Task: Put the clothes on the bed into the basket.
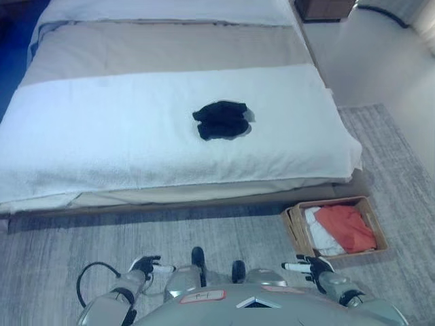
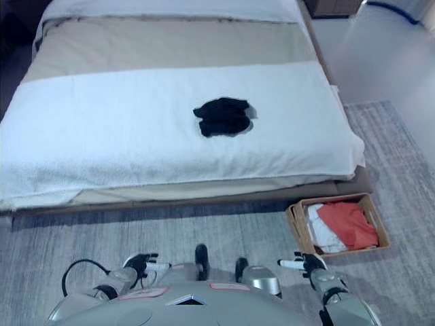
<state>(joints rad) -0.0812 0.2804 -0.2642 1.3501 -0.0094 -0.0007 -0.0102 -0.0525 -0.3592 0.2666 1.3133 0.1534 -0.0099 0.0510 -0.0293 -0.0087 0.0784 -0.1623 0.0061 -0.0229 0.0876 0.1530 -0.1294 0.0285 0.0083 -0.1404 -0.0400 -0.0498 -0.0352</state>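
Observation:
A crumpled black garment point(image 1: 221, 119) lies on the white blanket of the bed point(image 1: 102, 136), a little right of its middle. A brown basket point(image 1: 375, 227) stands on the carpet at the bed's right front corner, holding an orange garment point(image 1: 346, 226) and a white one point(image 1: 318, 231). My left hand point(image 1: 145, 265) and right hand point(image 1: 312, 266) hang low at the bottom of the view, both empty with relaxed fingers, far from the garment.
A grey carpet point(image 1: 204, 231) lies between me and the bed. A beige sheet point(image 1: 170, 44) covers the bed's far part. A dark wooden piece of furniture point(image 1: 325, 8) stands at the back right. Pale floor runs right of the bed.

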